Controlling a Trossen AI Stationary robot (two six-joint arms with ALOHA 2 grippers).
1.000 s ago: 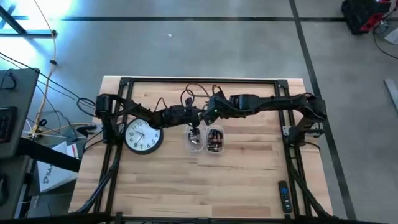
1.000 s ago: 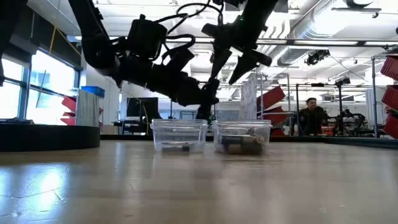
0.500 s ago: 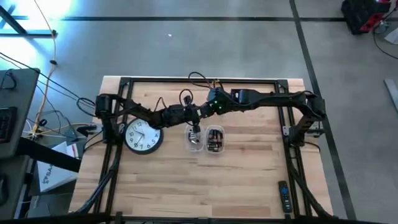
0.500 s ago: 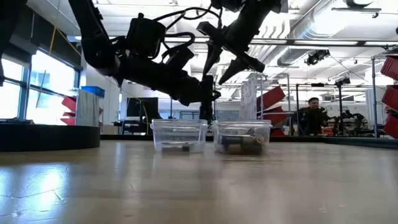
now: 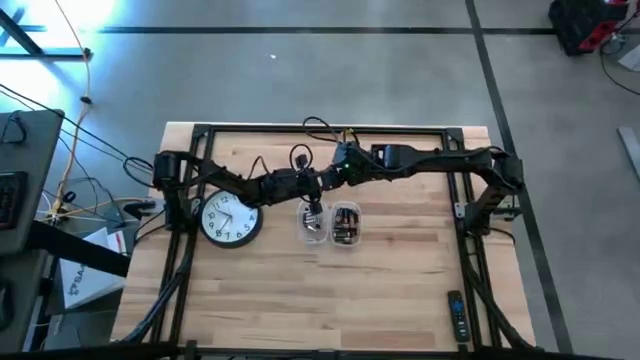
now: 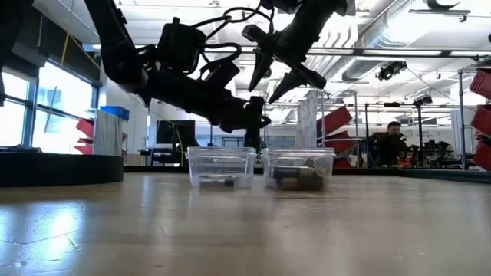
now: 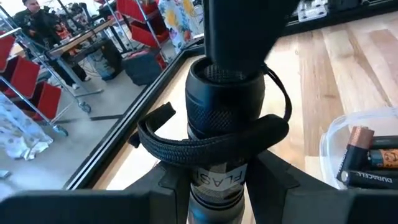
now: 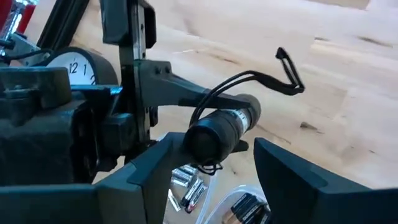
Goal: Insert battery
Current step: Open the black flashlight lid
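Observation:
My left gripper (image 7: 214,186) is shut on a black flashlight (image 7: 225,106) with a black wrist strap (image 7: 205,140), held above two clear tubs. The left tub (image 5: 312,226) holds a few loose batteries (image 8: 186,183). The right tub (image 5: 346,223) holds several batteries (image 7: 368,163). My right gripper (image 6: 273,70) is open. Its fingers stand on either side of the flashlight's free end (image 8: 208,138), and in the high view my right gripper (image 5: 338,168) is just far of the left one. My left gripper pinches the flashlight's labelled barrel (image 7: 216,178) between its two fingers, which lie across the barrel. The flashlight is lifted clear above the tubs, and its knurled end (image 7: 225,106) points away from the fingers. My right gripper: a dark part of it (image 7: 244,31) covers the flashlight's free end, and I cannot tell whether it touches.
A white wall clock (image 5: 231,219) lies face up left of the tubs. A dark remote (image 5: 456,316) lies near the front right corner. Black frame rails (image 5: 320,130) run along the table's far and side edges. Bare wood lies in front of the tubs.
My right gripper has risen a little and gone toward the table's far edge and toward the flashlight's end, its fingers staying spread. My left gripper keeps the flashlight in much the same place.

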